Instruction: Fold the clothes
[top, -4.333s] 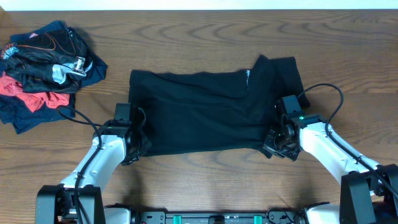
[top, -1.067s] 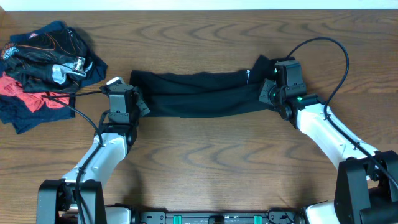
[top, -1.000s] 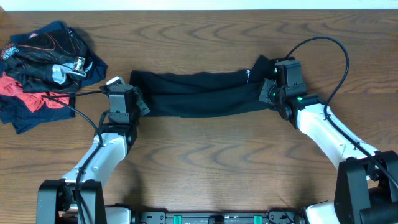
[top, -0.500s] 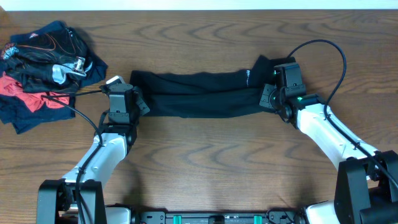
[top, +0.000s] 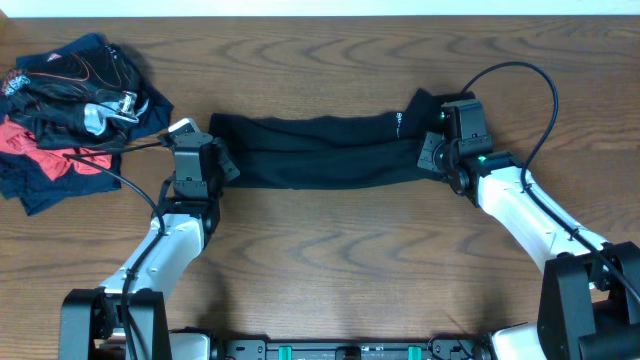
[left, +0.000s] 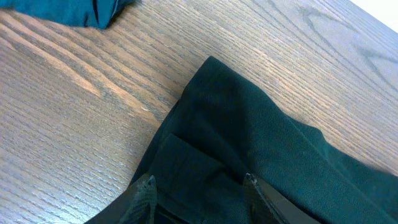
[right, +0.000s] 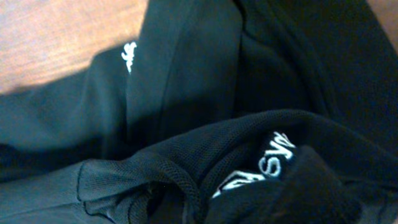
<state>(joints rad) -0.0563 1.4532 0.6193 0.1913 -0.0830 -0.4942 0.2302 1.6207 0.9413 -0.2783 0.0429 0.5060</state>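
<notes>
The clothes being folded are a black T-shirt, lying as a long narrow strip across the middle of the table. My left gripper stands at its left end. In the left wrist view, the left gripper is open, its fingertips apart over the T-shirt's folded corner. My right gripper is at the strip's right end. In the right wrist view, the T-shirt's fabric with white lettering is bunched up over the fingers and hides them.
A pile of black, red and navy garments lies at the table's far left; its blue edge shows in the left wrist view. A black cable loops above the right arm. Bare wooden table runs in front of the strip.
The shirt's front half has been folded back, making a narrow strip. In the last second the left jaws have opened off the shirt's left end. The right gripper has moved up and back with the fold.
</notes>
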